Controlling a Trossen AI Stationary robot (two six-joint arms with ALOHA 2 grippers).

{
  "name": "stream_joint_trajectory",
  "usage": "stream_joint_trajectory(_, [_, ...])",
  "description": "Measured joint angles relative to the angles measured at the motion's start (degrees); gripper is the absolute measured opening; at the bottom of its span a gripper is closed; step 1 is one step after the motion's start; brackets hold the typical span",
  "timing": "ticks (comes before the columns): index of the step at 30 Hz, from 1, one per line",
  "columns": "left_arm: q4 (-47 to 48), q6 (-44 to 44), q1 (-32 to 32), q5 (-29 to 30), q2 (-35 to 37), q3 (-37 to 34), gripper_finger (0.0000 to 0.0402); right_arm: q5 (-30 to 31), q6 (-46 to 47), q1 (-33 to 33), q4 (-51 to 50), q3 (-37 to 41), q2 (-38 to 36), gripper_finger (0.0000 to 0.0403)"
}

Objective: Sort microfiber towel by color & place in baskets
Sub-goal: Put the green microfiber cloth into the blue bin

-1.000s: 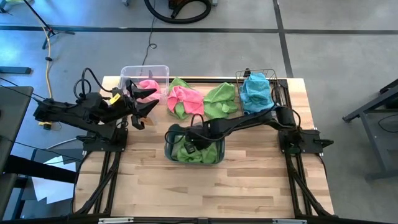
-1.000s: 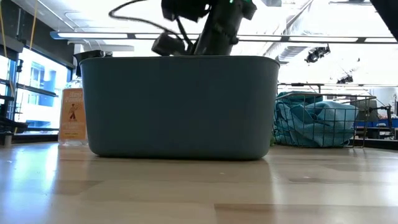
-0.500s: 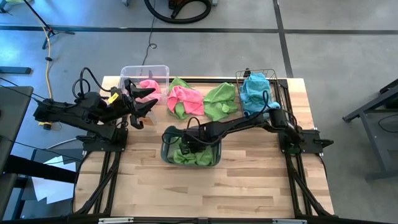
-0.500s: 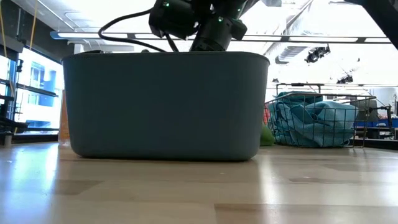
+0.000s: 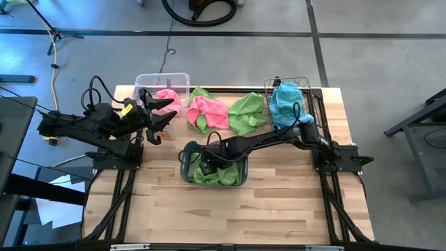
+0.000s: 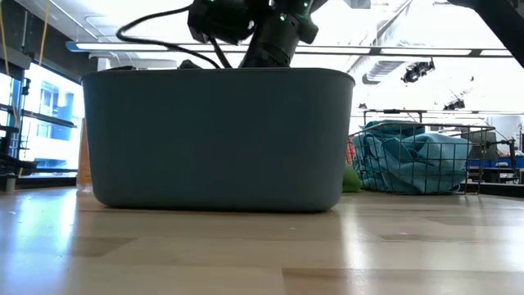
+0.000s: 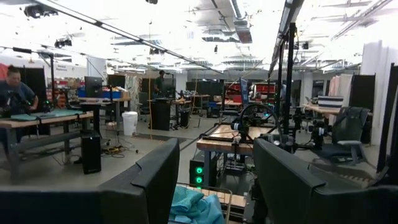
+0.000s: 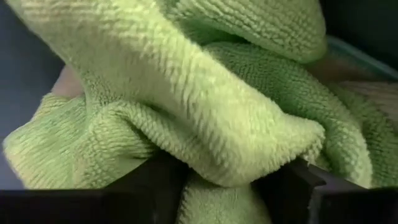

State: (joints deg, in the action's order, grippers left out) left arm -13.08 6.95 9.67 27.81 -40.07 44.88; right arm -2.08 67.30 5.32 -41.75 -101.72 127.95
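Since a second ago the grey-blue tub (image 5: 214, 169) had slid toward the worktop's left edge, the right gripper (image 5: 207, 168) still down inside it, jaws now parted around a green towel (image 8: 205, 112) (cloth bulged between the fingers). Along the far edge sat the clear bin (image 5: 162, 84) and wire-mesh basket (image 5: 287, 87). The left gripper (image 5: 159, 111) hovered beside the bin, jaws apart.

We list three containers on the surface (image 5: 279, 209): bin (image 5: 162, 82) at rear left; mesh basket (image 5: 287, 87) at rear right, towel inside; tub (image 5: 187, 162) nearer front, centre, towels inside; loose towels (image 5: 226, 111) between bin and basket; right pincer (image 5: 207, 167) in tub; left pincer (image 5: 159, 115) beside bin.
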Motion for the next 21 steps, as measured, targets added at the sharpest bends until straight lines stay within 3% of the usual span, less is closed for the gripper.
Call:
stream_joint_trajectory(7, [0.00, 0.76, 0.00, 0.00, 0.02, 0.00, 0.0193, -0.12, -0.02, -0.07, -2.80, -0.66, -0.04, 0.0217])
stream_joint_trajectory(21, [0.98, 0.76, -0.02, 0.00, 0.04, -0.02, 0.0193, -0.51, -4.57, -0.04, -10.78, -6.84, -2.48, 0.0221])
